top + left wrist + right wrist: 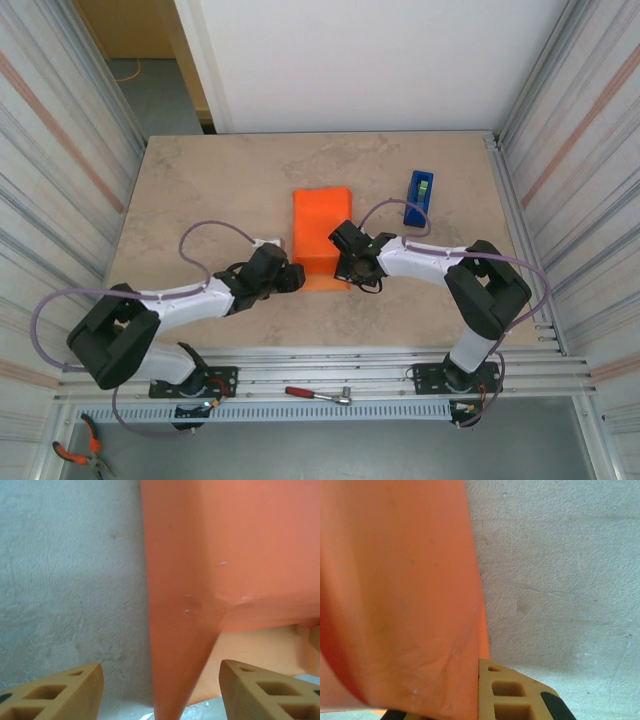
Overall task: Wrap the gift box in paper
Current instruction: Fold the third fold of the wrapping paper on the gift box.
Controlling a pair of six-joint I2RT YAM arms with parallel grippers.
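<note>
The paper (320, 220) lies in the middle of the table (200, 190), about midway between its left and right edges. It is folded into a raised, block-like bundle with a flatter flap reaching towards the near edge. The gift box cannot be made out under the orange sheet. Both arms are bent at the elbow out near the table's near corners, and their forearms stretch low and inward, so the two wrists meet at the bundle's near end from opposite sides. The left gripper (292, 278) sits at the near-left corner of the paper. In the left wrist view its tan fingers (60, 695) stand apart, with an upright fold of the sheet rising between them and table showing on either side of the fold, so they straddle it without pinching. The right gripper (343, 262) is at the near-right corner of the bundle. In the right wrist view the sheet drapes down against the inner face of its visible finger (512, 692) and hides the other one. Its jaws are closed with the paper's edge pinched between them. A blue tape dispenser (419, 197) stands apart, between the paper and the right edge.
</note>
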